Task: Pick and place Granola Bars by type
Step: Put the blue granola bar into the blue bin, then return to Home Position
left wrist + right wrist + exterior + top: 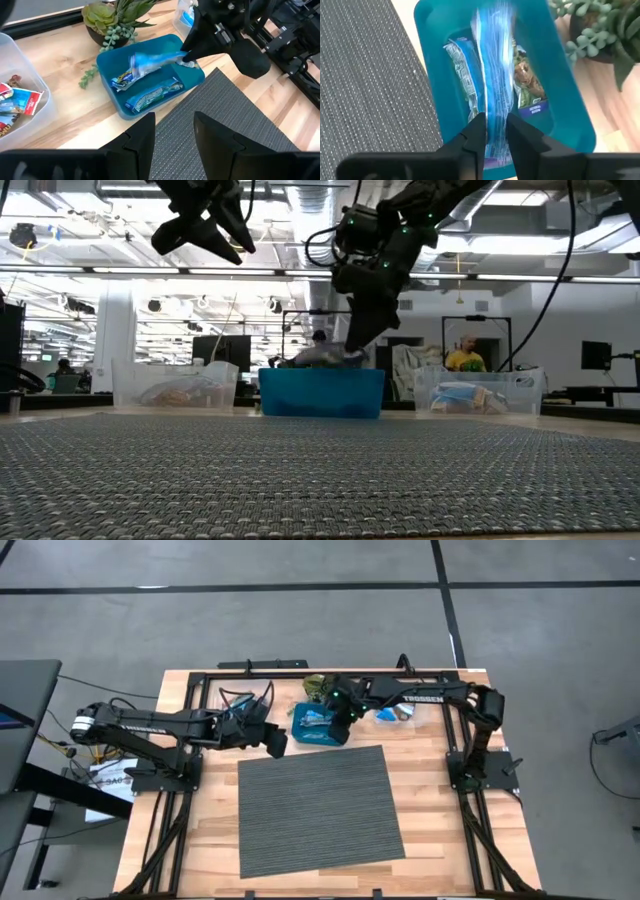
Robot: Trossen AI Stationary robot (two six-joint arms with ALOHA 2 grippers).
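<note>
A blue square dish [318, 727] sits at the far edge of the grey mat. In the right wrist view it holds a blue-green wrapped bar [462, 75] and a tan-green one [527, 86]. My right gripper [495, 131] hangs over the dish, shut on a shiny bright-blue bar [150, 61]. My left gripper [173, 131] is open and hovers left of the dish, above the mat's far left corner [275, 743]. It shows high up in the low view [205, 228]. My right gripper pinches the blue bar between its two fingers at one end [495, 120]. The fingers come down from above, slanting. The rest of the bar [494, 55] reaches out ahead of the fingers over the dish, about level with the rim in the low view [325, 358].
A small green plant [317, 686] stands just beyond the dish. One clear container with wrapped bars [175, 386] sits to the dish's left, another [478, 392] to its right. The grey woven mat [320, 808] covers the near middle of the table.
</note>
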